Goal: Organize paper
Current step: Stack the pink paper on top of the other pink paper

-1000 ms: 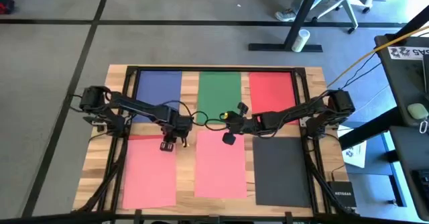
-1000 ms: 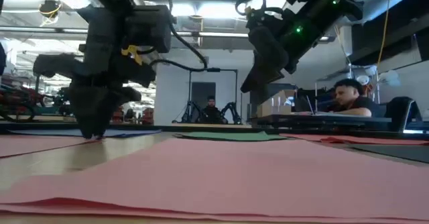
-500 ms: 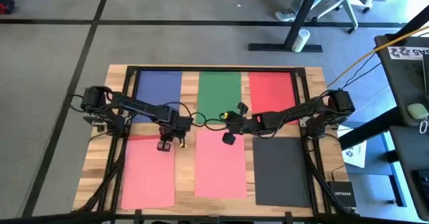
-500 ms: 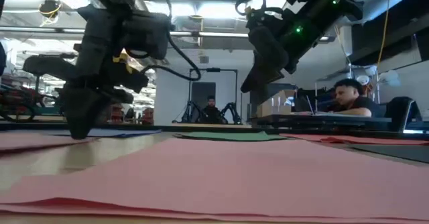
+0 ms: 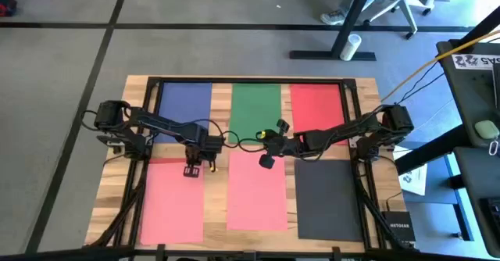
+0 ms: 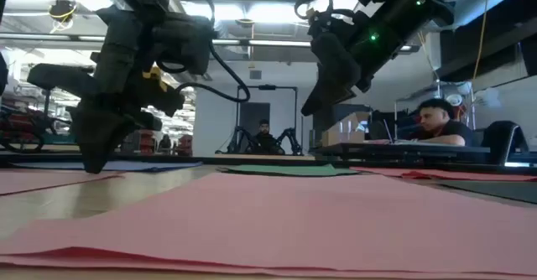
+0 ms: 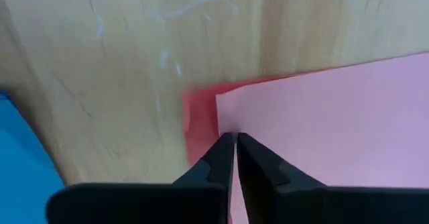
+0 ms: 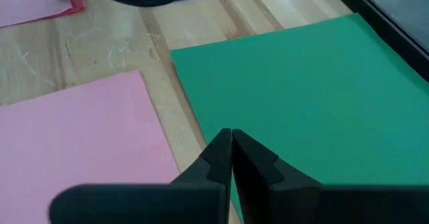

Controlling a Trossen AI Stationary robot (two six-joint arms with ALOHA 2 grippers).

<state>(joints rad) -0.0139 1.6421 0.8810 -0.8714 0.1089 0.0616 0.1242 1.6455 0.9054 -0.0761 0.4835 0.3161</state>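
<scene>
Left tool (image 7: 234,142), fingers closed on nothing, sits over pink sheet (image 7: 322,137) corner above red sheet (image 7: 199,127); dragging could crumple either. Right tool (image 8: 231,140) closed, empty, over green sheet (image 8: 295,96).

The wooden bench (image 5: 117,191) stands on grey floor (image 5: 203,26) crossed by dark lines. Past its far edge a white cup (image 5: 351,46) lies beside the black foot of a desk (image 5: 332,55), near a shoe (image 5: 333,16) and the base of an office chair (image 5: 398,7). In the low view a person (image 6: 436,121) sits at a desk to the right, and another (image 6: 264,133) sits farther back by the white wall.
</scene>
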